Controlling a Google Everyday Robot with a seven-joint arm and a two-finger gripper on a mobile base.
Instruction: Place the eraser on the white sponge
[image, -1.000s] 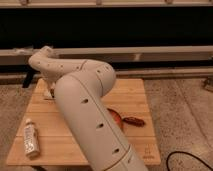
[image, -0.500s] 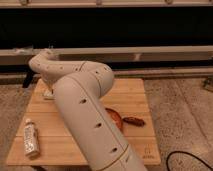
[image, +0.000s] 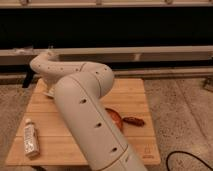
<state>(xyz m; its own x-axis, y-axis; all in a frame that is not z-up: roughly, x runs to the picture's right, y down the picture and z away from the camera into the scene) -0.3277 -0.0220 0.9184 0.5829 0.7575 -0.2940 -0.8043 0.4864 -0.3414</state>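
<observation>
Much of the wooden table (image: 135, 95) is covered by the arm (image: 85, 110), so the eraser and white sponge cannot be made out. The gripper (image: 48, 91) is held low at the table's far corner and is largely hidden behind the wrist. It is wide open, but its contents cannot be told. A white bottle (image: 30, 139) is seen nearer the camera than the gripper, and a brown object (image: 133, 121) well to the gripper's right.

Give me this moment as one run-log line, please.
gripper: low, far-left table corner | eraser, sponge: not seen | bottle: front left | arm: blocks centre
</observation>
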